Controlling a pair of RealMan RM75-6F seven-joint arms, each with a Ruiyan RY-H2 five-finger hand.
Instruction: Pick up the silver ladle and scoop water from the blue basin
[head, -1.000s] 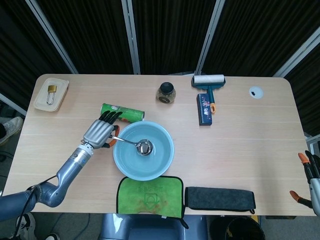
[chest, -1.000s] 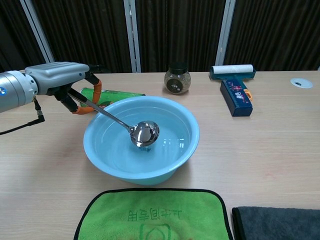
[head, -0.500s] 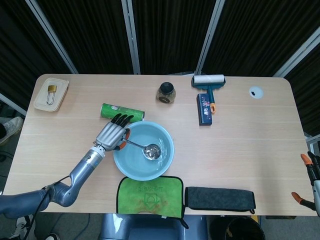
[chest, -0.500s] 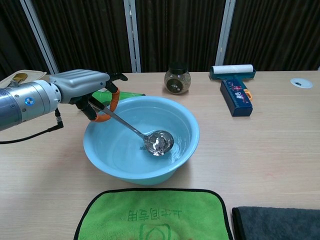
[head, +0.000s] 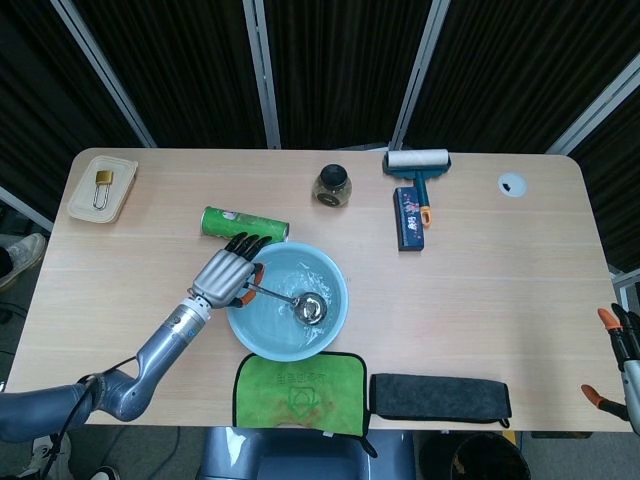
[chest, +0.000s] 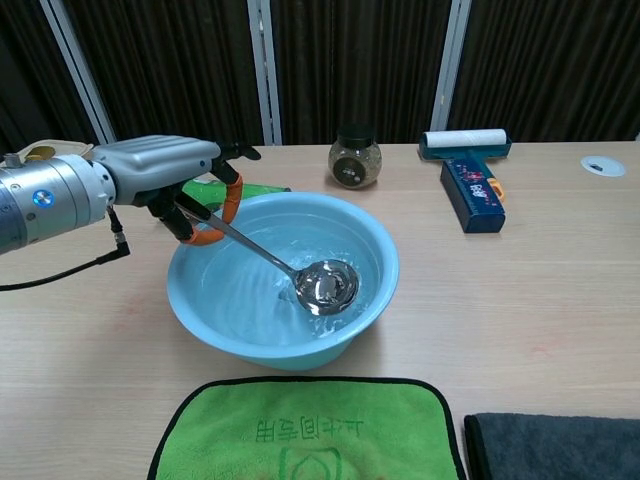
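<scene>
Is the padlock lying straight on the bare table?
No, the padlock lies in a small beige tray at the table's far left corner, not on the bare wood.

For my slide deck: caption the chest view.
Left hand holds silver ladle, bowl dipped in water-filled blue basin.

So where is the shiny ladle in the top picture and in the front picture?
Head view: the silver ladle sits left of the middle, its bowl inside the blue basin.
Chest view: the ladle is near the middle, its handle running up-left to the left hand.
Shared landmark: the blue basin.
</scene>
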